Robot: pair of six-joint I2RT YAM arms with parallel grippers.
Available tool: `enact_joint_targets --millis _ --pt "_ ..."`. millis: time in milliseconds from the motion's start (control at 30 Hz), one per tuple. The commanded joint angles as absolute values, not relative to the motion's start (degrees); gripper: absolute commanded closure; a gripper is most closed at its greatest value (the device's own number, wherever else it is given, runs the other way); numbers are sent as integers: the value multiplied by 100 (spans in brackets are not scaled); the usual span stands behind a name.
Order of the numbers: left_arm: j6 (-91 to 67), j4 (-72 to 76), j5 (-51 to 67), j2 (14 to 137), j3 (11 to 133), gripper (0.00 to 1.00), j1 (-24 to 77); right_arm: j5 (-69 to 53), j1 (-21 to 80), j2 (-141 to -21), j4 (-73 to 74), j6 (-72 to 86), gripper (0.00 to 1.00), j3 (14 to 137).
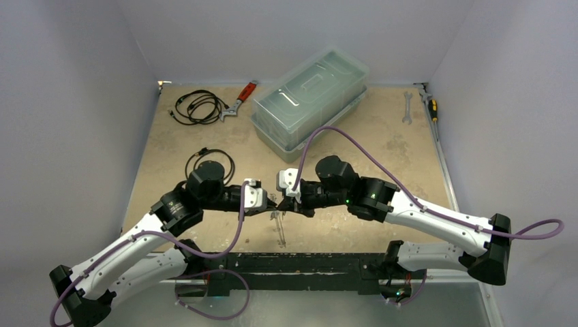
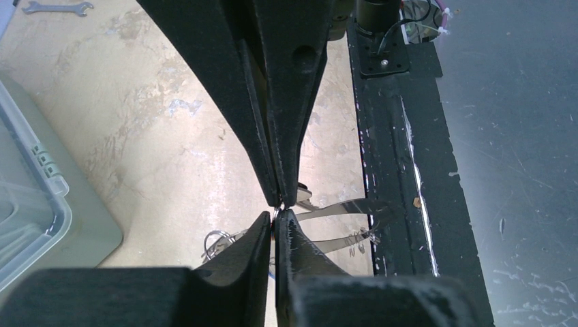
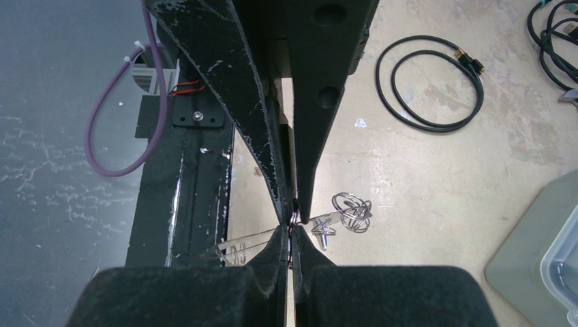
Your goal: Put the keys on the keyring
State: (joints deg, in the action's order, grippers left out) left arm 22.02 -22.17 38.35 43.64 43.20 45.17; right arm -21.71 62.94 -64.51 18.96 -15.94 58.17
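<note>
Tan table (image 1: 382, 143), near edge: left gripper (image 1: 270, 202) and right gripper (image 1: 281, 201) meet tip to tip, both clamped on keyring (image 3: 294, 219); keys (image 2: 337, 209) hang below.

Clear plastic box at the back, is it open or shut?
Shut: the lid with its moulded handle sits flat over the clear plastic box.

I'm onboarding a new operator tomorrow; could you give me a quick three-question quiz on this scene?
1. True or false: the left gripper and the right gripper meet tip to tip, both shut.
2. What lies beside the black cable coiled in the far-left corner? A) red-handled tool B) yellow cup C) green sponge
3. Fill in: the clear lidded bin sits toward the table's ___ side (near/far).
Key: 1 true; 2 A; 3 far.
</note>
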Motion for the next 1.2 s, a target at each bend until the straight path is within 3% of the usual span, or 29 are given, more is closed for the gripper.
enact_joint_targets --millis 0,233,433,533,833,1167 --pt "2268 -1964 3829 4385 4298 100 4507 -2364 6354 -6462 1757 -1627 100 6037" --pt "2094 -1520 3924 4120 4177 100 4505 -2214 6356 -6147 1242 -1489 100 5819" --pt "1544 -646 3883 3650 3844 100 4502 -1962 6356 -5638 587 -1312 59 5488" --pt "1297 -239 3896 3534 3719 100 4500 -1848 6358 -5248 53 -1151 49 5180" --pt "587 910 4082 3431 3357 100 4474 -1703 6354 -4494 -938 -763 48 4440" --pt "372 1321 4354 3305 3199 100 4465 -2046 6348 -4316 -937 -712 63 4209"
